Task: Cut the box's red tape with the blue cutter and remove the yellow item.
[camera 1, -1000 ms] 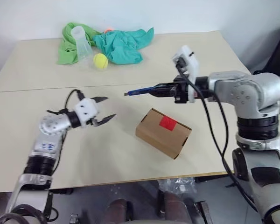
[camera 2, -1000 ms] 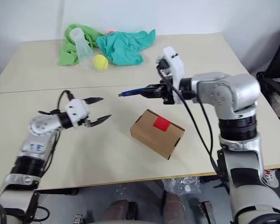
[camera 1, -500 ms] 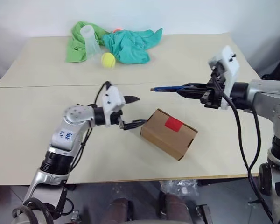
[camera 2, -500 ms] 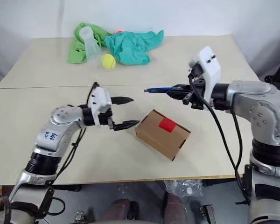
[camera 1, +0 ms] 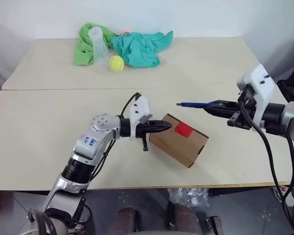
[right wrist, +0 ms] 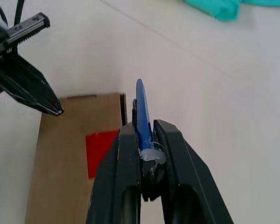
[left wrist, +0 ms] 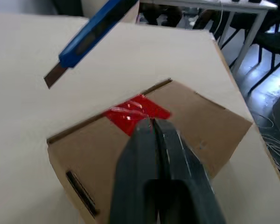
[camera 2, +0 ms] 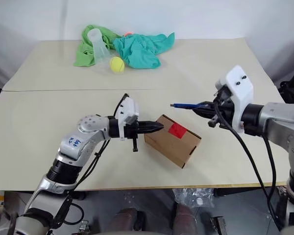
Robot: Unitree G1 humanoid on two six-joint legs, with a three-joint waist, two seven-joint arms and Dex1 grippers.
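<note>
Box [camera 1: 179, 146] is lying mid-table, red tape [camera 1: 184, 129] facing up, flaps shut. Left gripper [camera 1: 162, 126] is pressed together empty, tips at the box's top near edge. Blue cutter [camera 1: 197, 104] is pinched in the right gripper [camera 1: 220, 104], held above and beside the box. Cardboard is judged light and likely to slide, so it should be braced by its side walls. Yellow item not seen.

Both head views looked forward and down over the table [camera 1: 49, 161], sharing the box [camera 1: 179, 147] near its front edge, which each wrist view faced at close range along its fingers.
</note>
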